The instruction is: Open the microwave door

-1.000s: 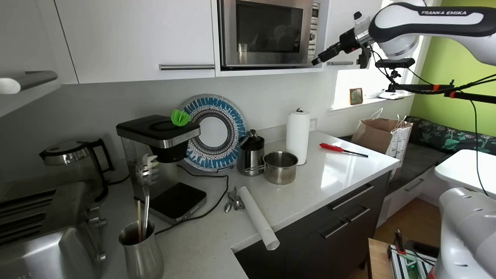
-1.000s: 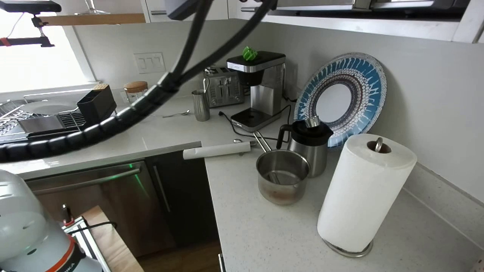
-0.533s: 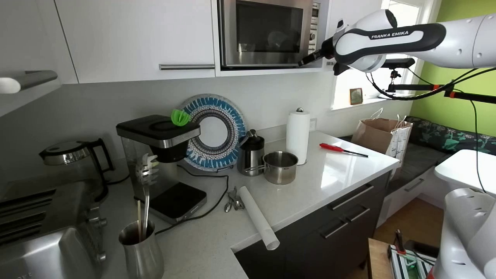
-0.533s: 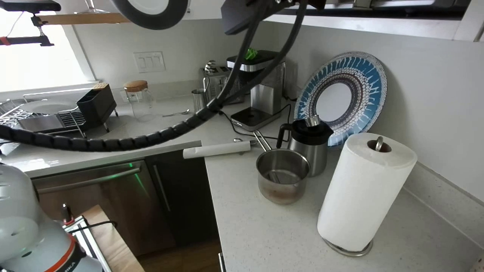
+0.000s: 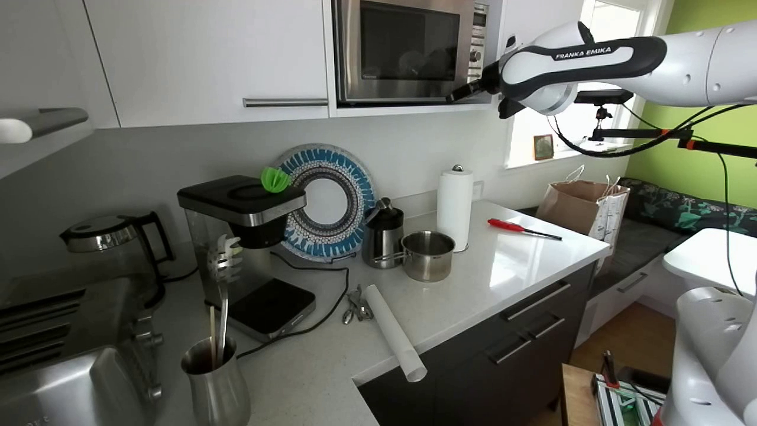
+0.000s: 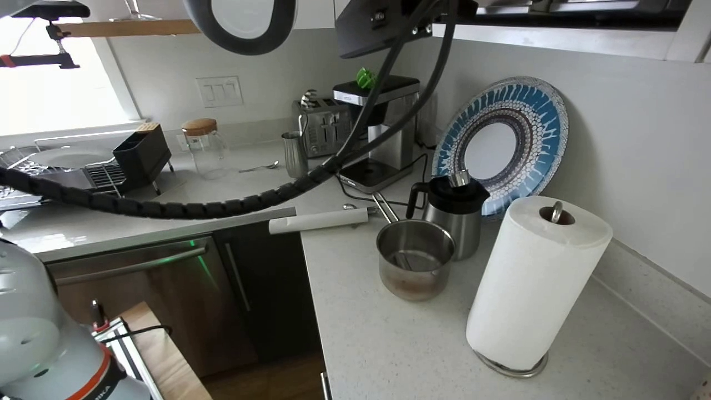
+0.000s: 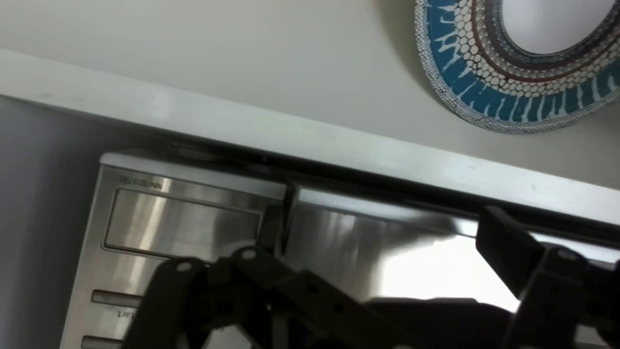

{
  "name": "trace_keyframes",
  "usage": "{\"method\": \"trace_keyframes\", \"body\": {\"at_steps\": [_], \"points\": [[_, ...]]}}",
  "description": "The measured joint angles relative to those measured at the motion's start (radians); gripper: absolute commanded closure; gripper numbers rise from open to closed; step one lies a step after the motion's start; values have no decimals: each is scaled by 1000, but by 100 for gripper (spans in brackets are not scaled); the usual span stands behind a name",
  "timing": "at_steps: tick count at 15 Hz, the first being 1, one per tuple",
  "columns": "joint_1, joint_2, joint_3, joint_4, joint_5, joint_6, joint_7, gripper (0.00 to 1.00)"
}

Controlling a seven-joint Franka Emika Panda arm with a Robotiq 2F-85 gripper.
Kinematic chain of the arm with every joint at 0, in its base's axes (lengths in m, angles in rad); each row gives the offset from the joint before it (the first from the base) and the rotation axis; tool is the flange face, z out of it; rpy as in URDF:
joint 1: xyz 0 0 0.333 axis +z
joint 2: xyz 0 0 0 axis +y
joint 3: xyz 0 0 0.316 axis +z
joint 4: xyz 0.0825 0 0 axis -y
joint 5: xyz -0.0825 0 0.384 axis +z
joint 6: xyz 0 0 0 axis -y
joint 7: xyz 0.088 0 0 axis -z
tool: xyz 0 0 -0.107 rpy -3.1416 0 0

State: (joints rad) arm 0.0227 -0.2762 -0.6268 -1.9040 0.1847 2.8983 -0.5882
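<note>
The silver microwave [image 5: 350, 56] sits in the upper cabinet opening. Its door [image 5: 408, 89] has a dark window and looks closed, about level with the narrow control strip [image 5: 478, 41]. My gripper [image 5: 452, 96] is at the door's lower right in an exterior view. In the wrist view, my gripper [image 7: 380, 228] is open, with nothing between its fingers. One finger lies by the dark gap between the control strip [image 7: 181, 223] and the door [image 7: 334, 237]. The other finger is over the door's lower edge. Whether either finger touches is unclear. The fingertips are not visible in the remaining exterior view.
The cabinet's white ledge [image 7: 310, 133] runs just under the microwave. White cabinet doors [image 5: 219, 53] flank it. Below on the counter stand a paper towel roll [image 5: 454, 210], a pot [image 5: 428, 257], a steel carafe [image 5: 384, 234] and a blue patterned plate [image 5: 322, 160].
In an exterior view, my gripper has moved left from beside the control strip to the door's lower right. The microwave's right-hand part appears shifted very slightly left there in the last half second.
</note>
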Motion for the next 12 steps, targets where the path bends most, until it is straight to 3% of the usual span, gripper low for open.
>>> {"method": "trace_keyframes", "body": {"at_steps": [5,12], "points": [[96,-61,-86,17,105,-110,-139,0],[61,-260,-83,16,105,-488,-234,0]]}}
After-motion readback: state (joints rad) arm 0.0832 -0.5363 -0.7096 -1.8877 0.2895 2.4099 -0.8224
